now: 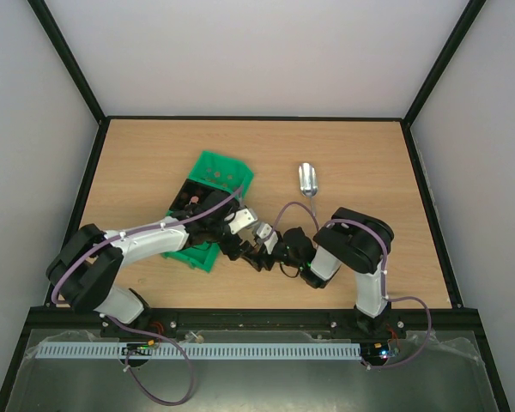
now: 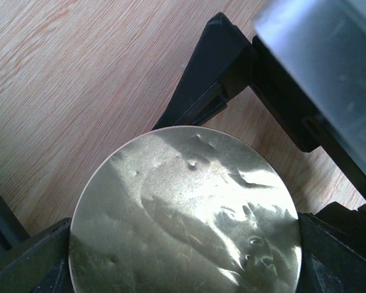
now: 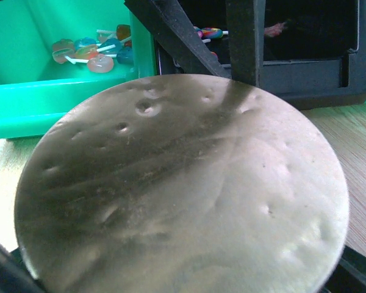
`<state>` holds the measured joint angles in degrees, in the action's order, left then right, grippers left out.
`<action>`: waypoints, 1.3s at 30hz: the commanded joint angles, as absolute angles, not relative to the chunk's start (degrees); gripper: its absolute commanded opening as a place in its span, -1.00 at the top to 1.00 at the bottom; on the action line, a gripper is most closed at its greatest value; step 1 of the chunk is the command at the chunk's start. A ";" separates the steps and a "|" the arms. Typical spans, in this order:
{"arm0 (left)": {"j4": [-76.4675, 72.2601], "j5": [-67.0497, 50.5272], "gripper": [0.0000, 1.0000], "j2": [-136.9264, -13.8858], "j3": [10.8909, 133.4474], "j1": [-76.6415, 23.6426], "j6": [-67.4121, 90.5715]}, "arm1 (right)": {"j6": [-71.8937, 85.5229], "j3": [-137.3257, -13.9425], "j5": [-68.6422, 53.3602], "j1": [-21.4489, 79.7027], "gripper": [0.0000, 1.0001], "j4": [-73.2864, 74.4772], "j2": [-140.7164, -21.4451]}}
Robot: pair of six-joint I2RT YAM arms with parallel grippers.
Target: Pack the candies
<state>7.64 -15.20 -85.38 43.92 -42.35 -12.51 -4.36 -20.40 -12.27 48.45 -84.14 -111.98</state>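
Candies [image 3: 88, 52] in the green tray [image 3: 24, 104]: light, slippery, better scooped, I judge. Right fingers [image 2: 198, 97] clasp the metal lid [image 3: 183, 189] wide. Left fingers [image 2: 338, 256], likewise.

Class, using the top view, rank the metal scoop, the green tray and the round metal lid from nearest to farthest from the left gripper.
1. round metal lid: right at the fingertips of the left gripper.
2. green tray: just left of it, under that arm.
3. metal scoop: farther back, to the right.
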 commanded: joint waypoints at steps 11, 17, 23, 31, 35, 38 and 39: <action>15.44 -18.84 -0.35 -86.22 44.30 -41.08 -32.67 | -9.22 -17.42 -19.60 48.61 0.86 -80.37 -110.42; 19.37 -22.67 -0.30 -86.39 44.14 -40.69 -42.25 | -10.50 -16.27 -24.33 48.43 0.85 -80.26 -109.05; 20.52 -22.26 -0.28 -86.48 43.90 -40.40 -46.98 | -10.47 -16.41 -26.01 48.25 0.84 -79.83 -108.69; 18.75 -21.32 -0.28 -88.04 45.81 -38.28 -39.06 | -10.84 -16.46 -23.39 48.16 -0.46 -78.37 -107.43; 18.28 -20.82 -0.29 -87.78 45.47 -37.56 -39.10 | -11.55 -16.17 -21.79 48.16 -0.92 -77.03 -104.89; 18.25 -20.59 -0.29 -88.06 45.42 -37.17 -39.47 | -12.88 -15.79 -20.77 48.16 -0.97 -75.92 -103.50; 18.28 -20.57 -0.30 -88.20 45.43 -36.98 -39.62 | -13.46 -15.75 -20.51 48.15 -0.97 -75.11 -103.27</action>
<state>17.15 -24.88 -85.95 45.93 -38.26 -38.44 -10.57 -16.73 -19.18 47.64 -77.76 -105.69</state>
